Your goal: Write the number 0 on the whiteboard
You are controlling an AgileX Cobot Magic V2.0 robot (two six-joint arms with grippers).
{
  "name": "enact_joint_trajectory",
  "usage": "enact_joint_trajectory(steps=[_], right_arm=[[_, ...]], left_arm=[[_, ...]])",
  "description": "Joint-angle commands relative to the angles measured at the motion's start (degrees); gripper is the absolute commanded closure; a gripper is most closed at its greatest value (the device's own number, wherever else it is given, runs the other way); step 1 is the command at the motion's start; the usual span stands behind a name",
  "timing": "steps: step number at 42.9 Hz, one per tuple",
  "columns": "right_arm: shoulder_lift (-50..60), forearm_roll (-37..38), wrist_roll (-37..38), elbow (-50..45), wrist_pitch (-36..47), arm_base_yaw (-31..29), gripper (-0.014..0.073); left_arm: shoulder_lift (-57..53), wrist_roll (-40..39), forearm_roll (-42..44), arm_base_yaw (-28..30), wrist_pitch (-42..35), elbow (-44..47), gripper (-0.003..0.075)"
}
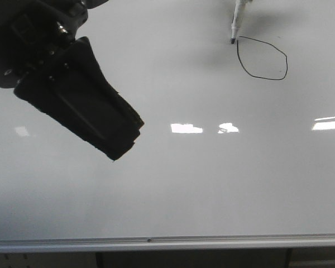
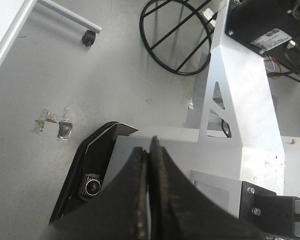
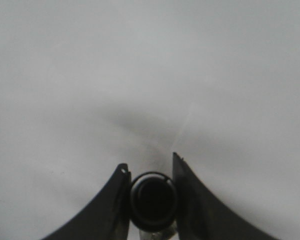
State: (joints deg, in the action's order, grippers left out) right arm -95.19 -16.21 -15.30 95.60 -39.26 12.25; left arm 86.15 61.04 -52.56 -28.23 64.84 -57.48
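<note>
Whiteboard [image 1: 173, 190] fills the front view, silver edge along the bottom. The number 0 [image 1: 262, 57] sits in the upper right area of the board: a thin black loop, lopsided, and it appears closed. The marker [image 1: 237, 21] stands with its tip at the loop's upper left corner, where the line meets itself; whether the tip touches the board cannot be told.

Right hand [image 3: 151, 172]: clenched on the marker, the barrel seen end-on between its two fingers in the right wrist view. Left hand [image 2: 149, 150]: clenched on nothing, fingers pressed together, held off the board at the left and idle.

Judgement: the figure looks essentially complete.

Risks from here:
- A sideways drag on lift-off would leave a tail or stray stroke at the join
- Excess pressure could slip the marker within the grip and tilt the tip
- Any sweep of the right arm across the fresh ink could smear the loop
</note>
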Motion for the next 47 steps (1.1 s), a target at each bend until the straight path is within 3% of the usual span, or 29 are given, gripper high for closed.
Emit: enact_joint_trajectory(steps=[1,17,21,24,30,33,47], right_arm=[[3.22,-2.22,-0.77,2.51,-0.47,-0.06,0.0655],[5.94,-15.63,-11.54,6.88,-29.46,-0.26,0.0655],[6.75,-22.02,-14.74,3.9,-33.0,-0.26,0.0655],[8.2,-26.06,-16.61,-0.1,-34.05,-0.26,0.0655],[11.41,-30.75,-19.92,-9.42,-34.73,-0.26,0.0655],[12.42,-33.05,-21.55,-13.97,-36.0,-0.26,0.0655],[12.88,-52.33,-33.38,-27.11,-37.22,0.63,0.0655]], left_arm=[[-2.2,-0.02,-3.59,-0.45,0.79,-1.63,0.074],[-2.2,0.15,-5.56,-0.45,1.0,-1.63,0.0732],[-2.2,1.76,-6.76,-0.45,1.77,-1.63,0.0633],[-2.2,1.77,-7.52,-0.45,2.01,-1.63,0.0504],[-2.2,1.77,-9.0,-0.45,2.28,-1.63,0.0155],[-2.2,2.73,-10.0,-0.45,2.28,-1.63,0.0055],[-2.2,9.62,-19.7,-0.45,5.42,-1.63,0.0038]])
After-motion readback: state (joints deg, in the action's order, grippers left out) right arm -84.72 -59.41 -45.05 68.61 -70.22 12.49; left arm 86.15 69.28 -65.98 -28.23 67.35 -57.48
